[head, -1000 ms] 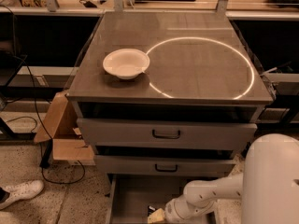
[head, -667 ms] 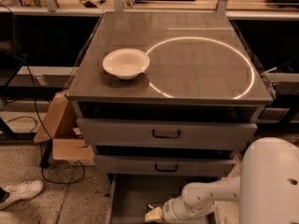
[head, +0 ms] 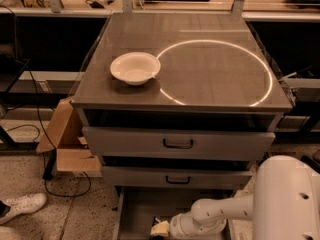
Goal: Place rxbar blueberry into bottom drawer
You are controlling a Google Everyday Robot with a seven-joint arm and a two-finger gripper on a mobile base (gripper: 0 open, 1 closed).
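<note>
Near: the gripper (head: 159, 228) sits low inside the open bottom drawer (head: 136, 209), toward its front; it is shut. The rxbar blueberry is presumably the small pale item at the gripper. I'd release low, clear of the side rails. Far: white bowl (head: 135, 68) on the cabinet top.

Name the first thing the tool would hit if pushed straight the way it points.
The tool sits low over the open bottom drawer, pointing down and toward the picture's left. Straight on, it would probably meet the drawer's floor first, though depth is unclear.
</note>
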